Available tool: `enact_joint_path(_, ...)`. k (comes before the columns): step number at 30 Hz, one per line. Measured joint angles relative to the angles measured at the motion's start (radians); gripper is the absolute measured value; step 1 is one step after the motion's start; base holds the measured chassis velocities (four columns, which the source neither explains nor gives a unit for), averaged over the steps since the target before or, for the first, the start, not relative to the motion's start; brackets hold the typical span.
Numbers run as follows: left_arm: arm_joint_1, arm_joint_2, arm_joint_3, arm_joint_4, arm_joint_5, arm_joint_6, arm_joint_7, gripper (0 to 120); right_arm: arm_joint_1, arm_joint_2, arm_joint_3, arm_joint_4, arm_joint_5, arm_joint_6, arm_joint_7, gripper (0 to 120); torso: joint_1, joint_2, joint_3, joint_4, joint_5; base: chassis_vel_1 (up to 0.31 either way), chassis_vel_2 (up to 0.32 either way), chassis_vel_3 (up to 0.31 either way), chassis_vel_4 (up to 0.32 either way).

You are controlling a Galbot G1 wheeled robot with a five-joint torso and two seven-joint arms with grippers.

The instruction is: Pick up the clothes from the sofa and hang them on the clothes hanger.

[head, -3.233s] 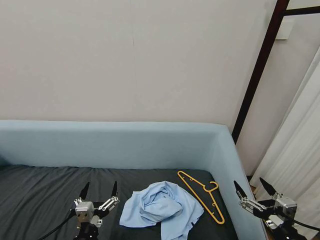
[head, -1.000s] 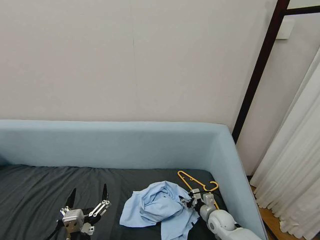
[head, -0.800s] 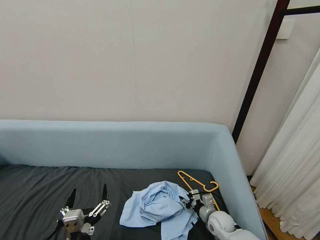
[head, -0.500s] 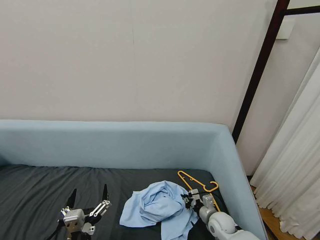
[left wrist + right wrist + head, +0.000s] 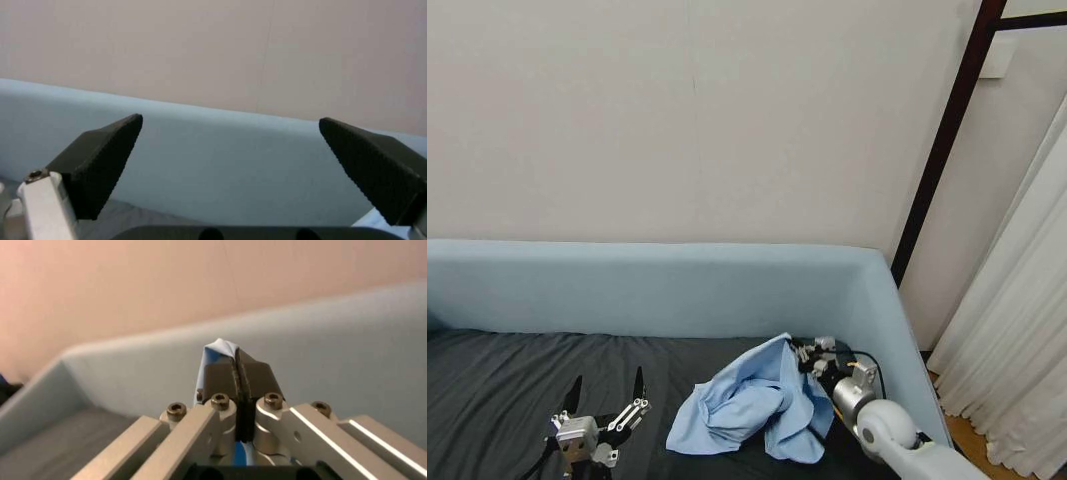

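Observation:
A crumpled light blue garment point(image 5: 745, 403) lies on the sofa's dark seat point(image 5: 497, 380), at the right end. My right gripper point(image 5: 805, 352) is shut on its upper right edge and holds that edge lifted off the seat. In the right wrist view the fingers point(image 5: 248, 375) are pressed together with a tip of the blue garment point(image 5: 219, 348) sticking out between them. My left gripper point(image 5: 607, 393) hovers open over the seat to the left of the garment, apart from it; its black pads point(image 5: 100, 162) stand wide apart facing the backrest. The orange hanger is mostly hidden behind my right gripper and arm.
The light blue backrest point(image 5: 647, 285) runs across the view and the sofa's arm point(image 5: 879, 310) closes the right end. A dark wooden post point(image 5: 942, 140) rises behind that arm. White curtains point(image 5: 1017, 320) hang at the far right.
My right gripper came in from the right edge, shut on the garment, then rose toward the backrest with the edge in it. The fabric and my right arm now cover most of the hanger. The left gripper rose slightly.

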Motion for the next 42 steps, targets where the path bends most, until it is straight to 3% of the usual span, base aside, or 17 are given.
enact_joint_path(8,-0.009,0.012,-0.001,0.008,-0.014,-0.004,-0.002,100,0.144,-0.086,0.031,0.167,0.101,0.005,0.067,0,0.0,0.0,0.0,0.0002,0.0,0.0,0.0,0.0,0.0)
enact_joint_path(12,-0.011,0.013,-0.001,0.012,-0.015,-0.004,-0.002,100,0.192,-0.109,0.035,0.192,0.126,0.005,0.084,0,0.0,0.0,0.0,0.0001,-0.0001,0.0,0.0,0.0,0.0)
enact_joint_path(18,-0.017,0.017,-0.001,0.019,-0.014,-0.005,-0.002,100,0.37,-0.144,0.026,0.217,0.184,0.001,0.123,0,0.0,0.0,0.0,0.0002,-0.0001,0.0,0.0,0.0,0.0)
enact_joint_path(27,-0.017,0.023,0.0,0.015,-0.014,-0.002,-0.002,100,0.498,-0.119,-0.07,0.006,0.14,0.026,0.063,0,0.0,0.0,0.0,0.0003,0.0003,0.0,0.0,0.0,0.0)
enact_joint_path(34,-0.015,0.031,-0.004,0.014,-0.016,0.0,-0.003,100,0.647,-0.083,-0.181,-0.25,0.127,0.065,-0.115,0,0.0,0.0,0.0,0.0005,-0.0002,0.0,0.0,0.0,0.0)
enact_joint_path(42,-0.013,0.04,-0.012,0.012,-0.02,0.0,-0.009,100,0.72,-0.079,-0.224,-0.369,0.144,0.097,-0.299,0,0.0,0.0,0.0,-0.0002,0.0002,0.0,0.0,0.0,0.0)
